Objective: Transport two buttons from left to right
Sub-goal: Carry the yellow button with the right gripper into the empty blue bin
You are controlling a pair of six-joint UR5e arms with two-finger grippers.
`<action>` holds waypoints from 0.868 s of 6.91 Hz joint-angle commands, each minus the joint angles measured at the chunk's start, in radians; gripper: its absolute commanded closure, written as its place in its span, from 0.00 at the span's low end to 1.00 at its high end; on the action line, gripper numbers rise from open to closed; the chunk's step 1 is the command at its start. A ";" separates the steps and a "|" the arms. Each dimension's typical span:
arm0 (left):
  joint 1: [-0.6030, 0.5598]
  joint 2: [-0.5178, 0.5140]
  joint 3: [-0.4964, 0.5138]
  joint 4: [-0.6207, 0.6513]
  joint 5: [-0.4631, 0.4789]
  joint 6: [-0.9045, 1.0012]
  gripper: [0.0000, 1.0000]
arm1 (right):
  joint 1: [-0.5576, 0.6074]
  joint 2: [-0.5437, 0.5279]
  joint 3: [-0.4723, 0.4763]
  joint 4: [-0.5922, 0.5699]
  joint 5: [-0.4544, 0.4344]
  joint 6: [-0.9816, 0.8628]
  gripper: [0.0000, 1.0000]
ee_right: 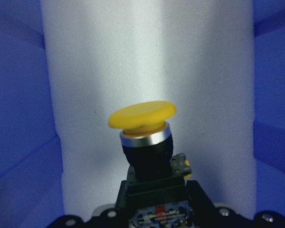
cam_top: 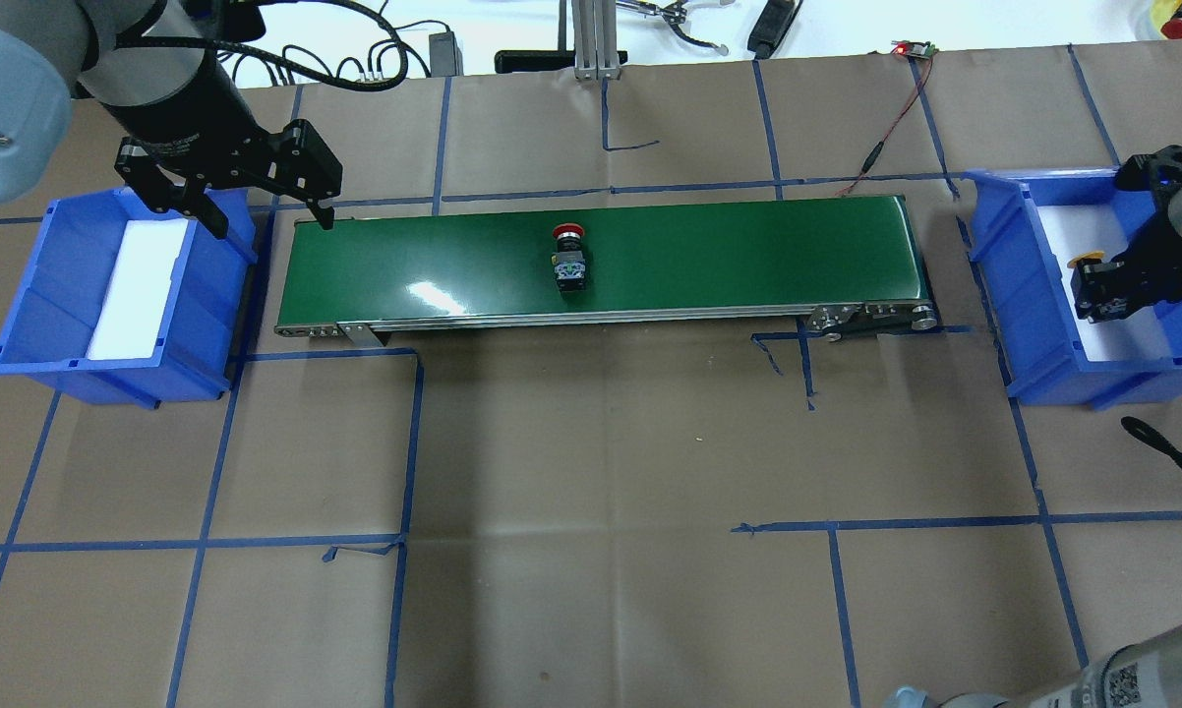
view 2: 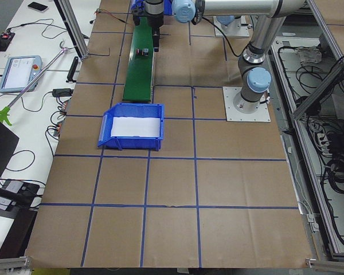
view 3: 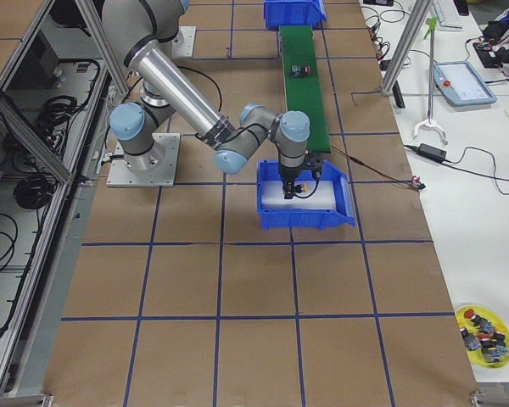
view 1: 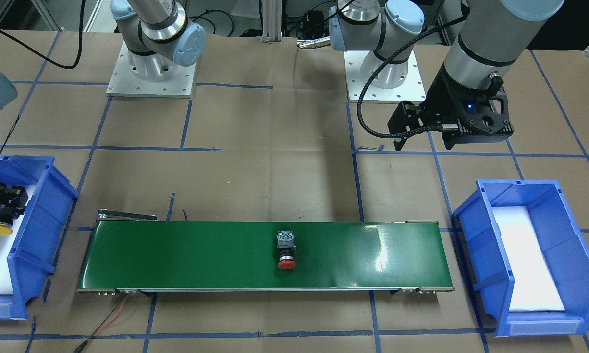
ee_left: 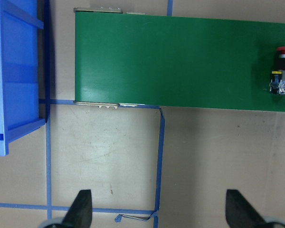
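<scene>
The red button [view 1: 286,250] [cam_top: 569,261] lies on its side at the middle of the green conveyor belt [cam_top: 729,256], also seen at the right edge of the left wrist view [ee_left: 282,71]. My left gripper [cam_top: 271,221] [ee_left: 160,209] hangs open and empty above the table by the belt's left end. My right gripper [cam_top: 1097,285] [ee_right: 154,209] is down inside the right blue bin [cam_top: 1004,285], shut on the black body of the yellow button [ee_right: 142,116] [cam_top: 1085,262] [view 1: 1,229], over the bin's white liner.
A left blue bin [cam_top: 21,334] with a white liner stands beside the belt's left end, with nothing else showing in it. A red-and-black wire [cam_top: 896,118] runs from the belt's right end to the table's far edge. Blue tape lines grid the brown tabletop.
</scene>
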 commanded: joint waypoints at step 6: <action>0.000 0.000 0.001 0.004 -0.001 0.001 0.00 | -0.026 0.009 0.039 -0.019 -0.015 -0.005 0.05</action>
